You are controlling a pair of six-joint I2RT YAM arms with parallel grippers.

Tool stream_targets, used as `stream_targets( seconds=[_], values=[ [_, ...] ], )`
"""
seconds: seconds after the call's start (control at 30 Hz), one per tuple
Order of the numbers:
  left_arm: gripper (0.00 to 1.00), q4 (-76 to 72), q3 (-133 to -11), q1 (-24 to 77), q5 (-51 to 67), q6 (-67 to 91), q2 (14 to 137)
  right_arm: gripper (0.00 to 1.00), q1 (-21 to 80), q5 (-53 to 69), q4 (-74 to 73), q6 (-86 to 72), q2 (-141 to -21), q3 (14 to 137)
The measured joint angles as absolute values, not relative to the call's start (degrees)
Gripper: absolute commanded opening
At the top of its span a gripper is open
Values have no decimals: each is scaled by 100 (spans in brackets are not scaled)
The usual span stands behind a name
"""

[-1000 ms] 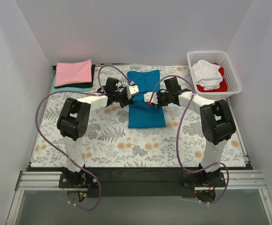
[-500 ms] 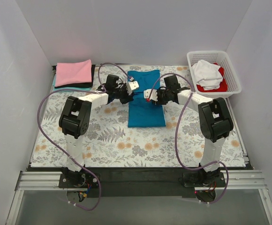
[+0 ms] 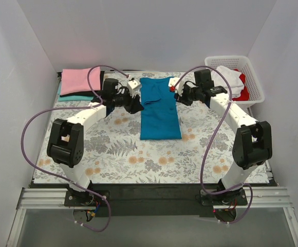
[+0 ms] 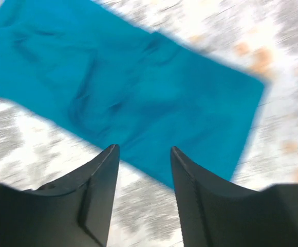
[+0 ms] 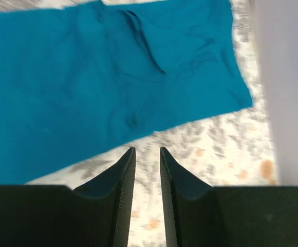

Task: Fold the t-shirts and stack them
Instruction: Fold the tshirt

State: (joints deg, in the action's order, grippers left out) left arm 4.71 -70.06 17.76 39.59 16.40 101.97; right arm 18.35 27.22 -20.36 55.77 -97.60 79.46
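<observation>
A deep teal-blue t-shirt [image 3: 160,109] lies folded into a long strip in the middle of the table. It fills the upper part of the left wrist view [image 4: 128,87] and of the right wrist view [image 5: 97,77]. My left gripper [image 3: 137,105] hovers just off its left edge, jaws open and empty [image 4: 145,149]. At the shirt's right edge, toward the back, my right gripper [image 3: 181,98] stands open by a narrow gap with only tablecloth between its fingers [image 5: 147,150]. A pink t-shirt [image 3: 80,80] tops a folded stack at the back left.
A white lattice basket [image 3: 257,91] at the back right holds a white t-shirt [image 3: 232,77] and a red one. The floral tablecloth [image 3: 138,159] covers the table. White walls close in the back and both sides. Purple cables loop over both arms.
Both grippers were shut over the teal shirt's middle; they have let go, risen and swung outward toward the back. The left has opened partway; the right opened only a little.
</observation>
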Motion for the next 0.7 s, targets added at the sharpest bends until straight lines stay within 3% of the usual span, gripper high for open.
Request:
stream_targets(
  seconds=[0.2, 0.37, 0.47, 0.6, 0.63, 0.7],
  values=[
    [56, 220, -6799, 2067, 4917, 4125, 10269, 32, 1962, 3898, -2735, 3704, -9937, 7861],
    [58, -504, -6034, 2397, 5297, 6193, 10412, 46, 1973, 4851, -2543, 1903, -10068, 7015],
    [60, -967, -5841, 2633, 5435, 7000, 10650, 55, 1990, 5155, -2287, 1100, -10252, 6646],
    [63, -1415, -5754, 2720, 5537, 7741, 11122, 57, 1999, 5400, -1809, 213, -10632, 6464],
    [69, -1505, -5734, 2711, 5540, 7872, 11242, 58, 1997, 5413, -1723, 108, -10718, 6440],
    [70, -1643, -5634, 2670, 5535, 8099, 11469, 59, 1964, 5433, -1529, -108, -10969, 6357]
  ],
)
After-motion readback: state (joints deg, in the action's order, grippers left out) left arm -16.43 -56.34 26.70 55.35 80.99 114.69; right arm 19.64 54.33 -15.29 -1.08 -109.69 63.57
